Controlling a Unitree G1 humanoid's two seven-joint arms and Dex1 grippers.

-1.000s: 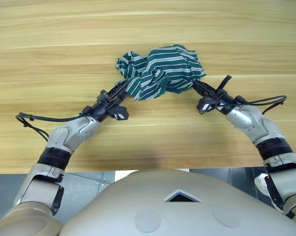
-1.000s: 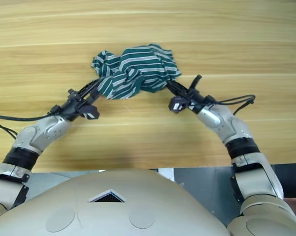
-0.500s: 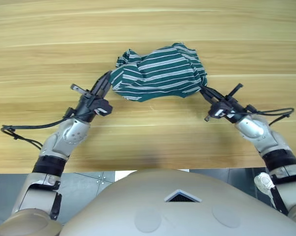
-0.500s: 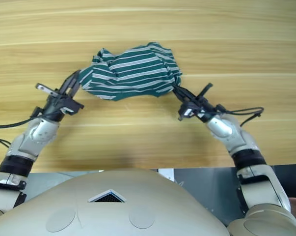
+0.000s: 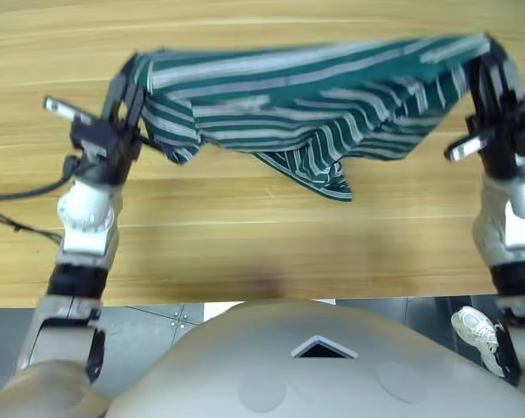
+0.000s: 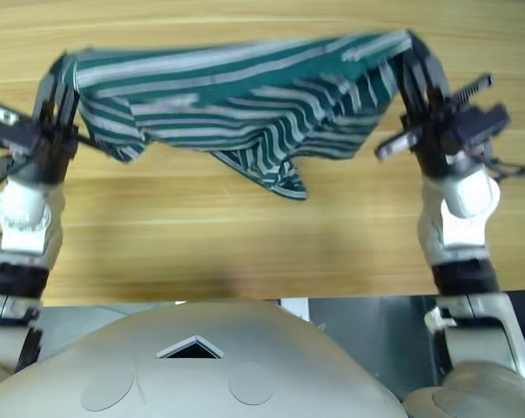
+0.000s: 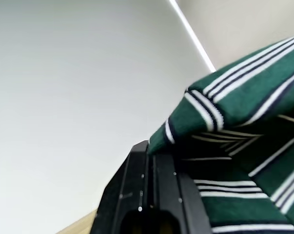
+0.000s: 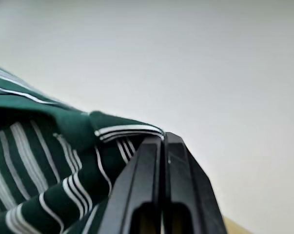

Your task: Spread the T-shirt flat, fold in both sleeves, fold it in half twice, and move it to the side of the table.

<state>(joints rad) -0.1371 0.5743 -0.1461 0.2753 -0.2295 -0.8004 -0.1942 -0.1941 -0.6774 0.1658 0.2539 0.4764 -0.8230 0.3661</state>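
The green T-shirt [image 5: 306, 91] with white stripes hangs stretched in the air between my two raised arms, above the wooden table [image 5: 245, 226]. Its lower part sags to a point near the middle. My left gripper [image 5: 130, 77] is shut on the shirt's left corner. My right gripper [image 5: 487, 54] is shut on the right corner. In the left wrist view the black fingers [image 7: 147, 161] pinch striped cloth [image 7: 244, 126]. In the right wrist view the fingers [image 8: 161, 146] are pressed together on the shirt's hem [image 8: 64, 141].
The table's front edge [image 5: 245, 300] runs just before my body, with grey floor below it. A shoe [image 5: 475, 326] lies on the floor at the lower right. Black cables [image 5: 18, 200] trail from my left arm.
Both arms have swung up and apart, lifting the bunched shirt off the table and stretching it wide in the air. The grippers stayed shut on its corners.
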